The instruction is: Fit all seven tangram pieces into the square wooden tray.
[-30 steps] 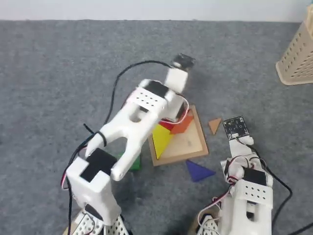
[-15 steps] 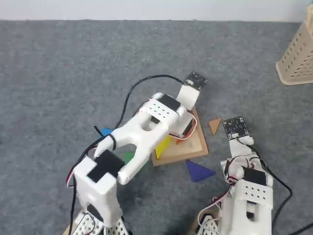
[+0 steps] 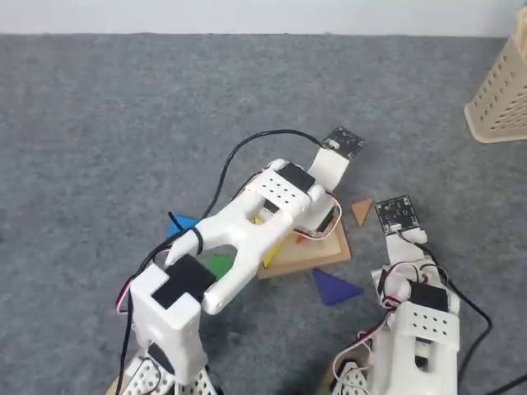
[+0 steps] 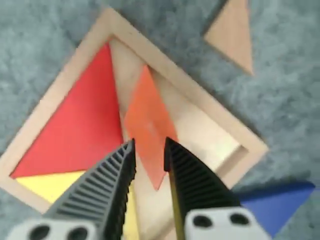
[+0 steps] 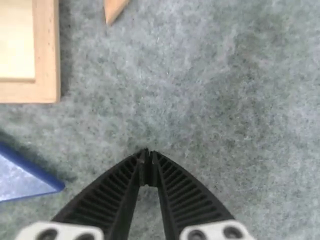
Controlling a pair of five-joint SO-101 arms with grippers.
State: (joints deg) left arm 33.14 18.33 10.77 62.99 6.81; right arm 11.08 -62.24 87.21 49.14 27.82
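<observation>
In the left wrist view the square wooden tray (image 4: 200,92) holds a red triangle (image 4: 80,125), a yellow piece (image 4: 50,185) and an orange parallelogram (image 4: 145,115). My left gripper (image 4: 149,147) is down in the tray, its fingers closed on the sides of the orange piece's near end. A tan triangle (image 4: 232,35) and a dark blue triangle (image 4: 272,205) lie on the carpet outside the tray. From above, the left arm (image 3: 272,206) covers most of the tray (image 3: 325,251). My right gripper (image 5: 149,152) is shut and empty over bare carpet, near the tray's corner (image 5: 45,60).
A green piece (image 3: 218,265) and a light blue piece (image 3: 179,223) lie on the carpet left of the tray, partly under the left arm. A perforated beige basket (image 3: 502,90) stands at the far right. Grey carpet stretches away beyond the tray.
The left arm has shifted slightly to the right across the tray, taking the orange piece along and uncovering the light blue and green pieces. The right arm has kept still.
</observation>
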